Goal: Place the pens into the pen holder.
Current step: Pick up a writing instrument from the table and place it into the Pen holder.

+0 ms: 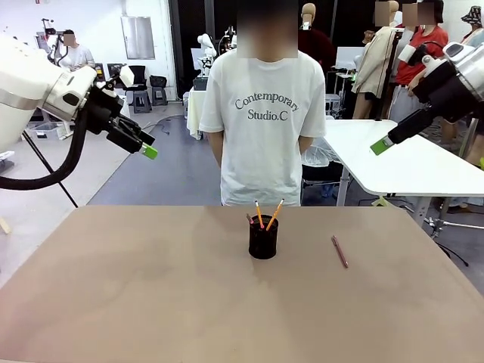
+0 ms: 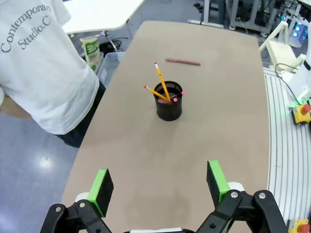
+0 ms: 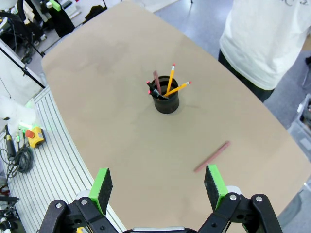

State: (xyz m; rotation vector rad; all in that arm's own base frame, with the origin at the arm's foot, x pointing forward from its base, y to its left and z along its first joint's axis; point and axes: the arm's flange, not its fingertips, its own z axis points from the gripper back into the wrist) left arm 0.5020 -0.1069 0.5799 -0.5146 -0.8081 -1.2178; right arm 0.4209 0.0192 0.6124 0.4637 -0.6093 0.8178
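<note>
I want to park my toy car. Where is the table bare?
The table is bare across its near half, in front of the pen holder, and on its left side. Busier: the holder mid-table and the brownish-pink pen lying right of it.

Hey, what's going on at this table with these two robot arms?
The job is getting pens into the black mesh pen holder mid-table. Two orange-yellow pencils and a few other pens stand in it; one brownish-pink pen lies on the table to the robot's right of it. The left tool and right tool hang open above the table, holding nothing. A person stands at the far side, touching nothing.
</note>
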